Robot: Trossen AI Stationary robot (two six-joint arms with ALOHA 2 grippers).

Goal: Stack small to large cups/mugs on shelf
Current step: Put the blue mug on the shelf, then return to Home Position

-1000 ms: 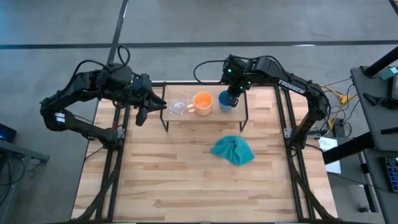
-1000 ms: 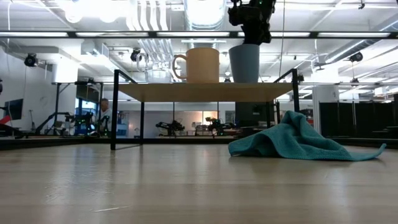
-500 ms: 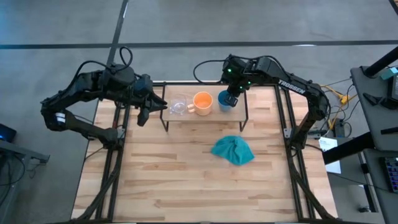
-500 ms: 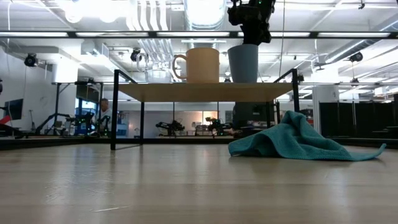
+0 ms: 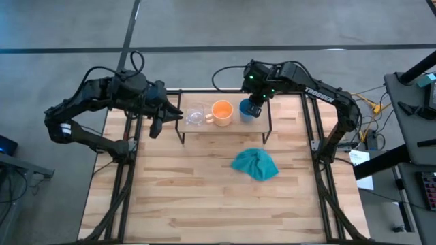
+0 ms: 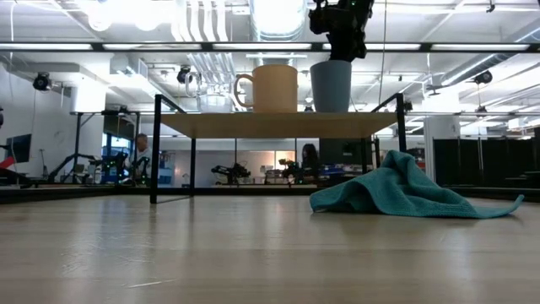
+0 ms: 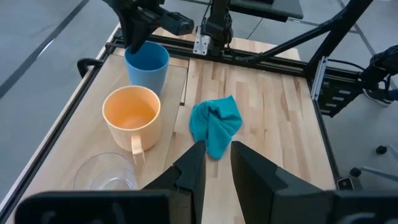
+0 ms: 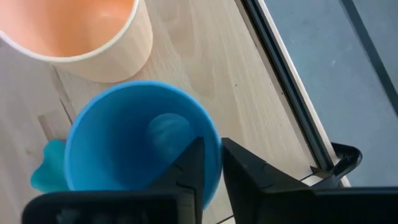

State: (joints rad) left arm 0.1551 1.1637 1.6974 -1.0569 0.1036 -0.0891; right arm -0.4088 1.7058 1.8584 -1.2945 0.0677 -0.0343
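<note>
A low light-wood shelf (image 5: pixel 204 128) carries three vessels in a row, each standing on its base: a clear glass cup (image 5: pixel 195 116), an orange mug (image 5: pixel 222 111) and a blue cup (image 5: pixel 245 111). My right gripper (image 5: pixel 253 103) reaches down onto the blue cup's far-right rim, shut on it. My left gripper (image 5: pixel 155 126) hovers off the shelf's left end, narrowly open and holding nothing. The left wrist view looks along the row, from the glass cup (image 7: pixel 106 177) past the orange mug (image 7: pixel 132 118) to the blue cup (image 7: pixel 147 65). My right gripper pinches the blue cup's rim (image 8: pixel 214 140), one finger (image 8: pixel 189 171) inside the cup and the other (image 8: pixel 249 177) outside its wall. The fingers come from above, pointing down. In the low view the blue cup (image 6: pixel 331 86) stands upright with its base on the shelf plank (image 6: pixel 278 125).
A crumpled teal cloth (image 5: pixel 255 165) lies on the wooden table nearer than the shelf, toward its right end. The shelf's black metal legs (image 6: pixel 154 156) stand on the tabletop. Bare table spreads across the near half.
</note>
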